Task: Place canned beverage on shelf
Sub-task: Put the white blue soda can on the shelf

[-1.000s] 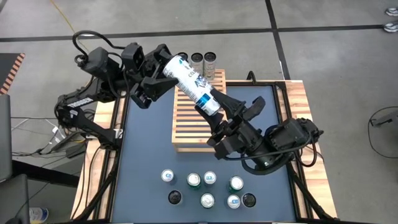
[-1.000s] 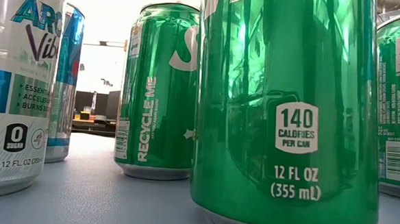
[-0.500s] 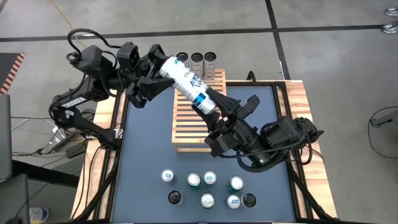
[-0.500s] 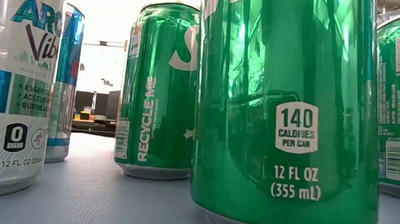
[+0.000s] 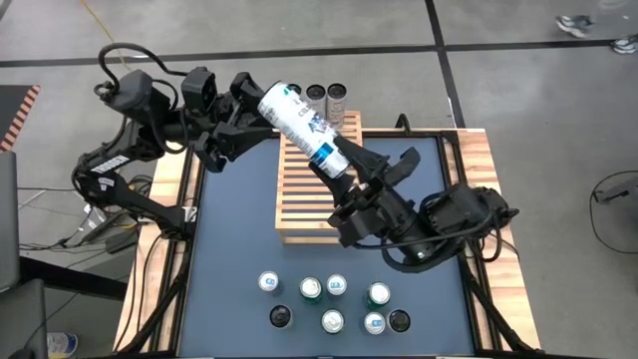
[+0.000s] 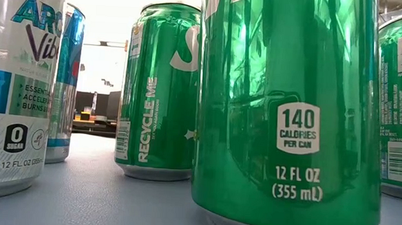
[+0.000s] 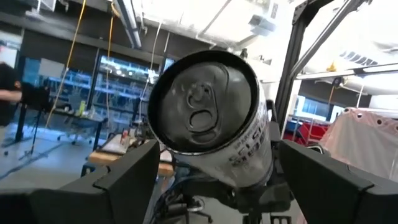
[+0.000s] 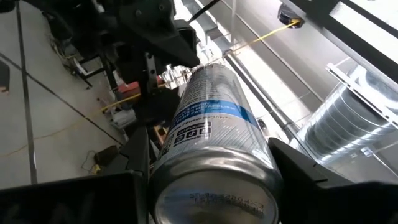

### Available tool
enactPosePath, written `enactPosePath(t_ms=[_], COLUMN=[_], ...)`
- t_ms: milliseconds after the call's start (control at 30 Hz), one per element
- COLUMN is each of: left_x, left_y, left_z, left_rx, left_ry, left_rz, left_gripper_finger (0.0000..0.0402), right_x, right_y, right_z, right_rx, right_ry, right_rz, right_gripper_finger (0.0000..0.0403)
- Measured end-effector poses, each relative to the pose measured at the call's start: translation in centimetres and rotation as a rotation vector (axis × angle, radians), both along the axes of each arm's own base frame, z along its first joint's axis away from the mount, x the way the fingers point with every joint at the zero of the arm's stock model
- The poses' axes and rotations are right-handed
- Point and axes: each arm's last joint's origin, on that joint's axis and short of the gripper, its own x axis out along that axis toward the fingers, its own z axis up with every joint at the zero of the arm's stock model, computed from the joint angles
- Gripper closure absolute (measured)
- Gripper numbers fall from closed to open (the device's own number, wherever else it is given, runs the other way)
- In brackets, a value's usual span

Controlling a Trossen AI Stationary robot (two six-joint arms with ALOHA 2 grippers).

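White-and-blue can (image 5: 300, 130) held in the air over the far half of the slatted wooden shelf (image 5: 307, 204), long axis tilted, lid end far-left, base end near-right. Right gripper (image 5: 351, 172) is clamped on the base end. Left gripper (image 5: 242, 120) sits at the lid end, jaws spread wide either side of the lid, no contact visible. Right arm has the load; the shelf lies directly beneath. Can must be uprighted before lowering.
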Motion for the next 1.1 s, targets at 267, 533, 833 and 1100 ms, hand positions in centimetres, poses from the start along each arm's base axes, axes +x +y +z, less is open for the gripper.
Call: enactPosePath(t_ms=[267,533,833,1100], left_x=[-0.3,-0.9,-1.0,-0.5], left_y=[0.1,0.2,0.6,1.5], left_z=[-0.3,0.0,0.1,-0.2], left_rx=[-0.024,-0.089,-0.217,-0.413], left_ry=[0.048,0.031,0.017,-0.027], left_rz=[0.002,0.053,0.144,0.359], left_gripper_finger=[0.0088,0.0088,0.0088,0.0088], right_x=[-0.1,-0.4,1.1,2.3], right_y=[-0.1,-1.6,-5.3,-9.4], right_z=[0.1,0.6,0.3,0.1], right_rx=[0.004,0.011,-0.033,-0.044], right_ry=[0.005,0.03,0.122,0.161], right_rz=[-0.008,-0.061,-0.187,-0.311], right_gripper_finger=[0.0206,0.0206,0.0206,0.0206])
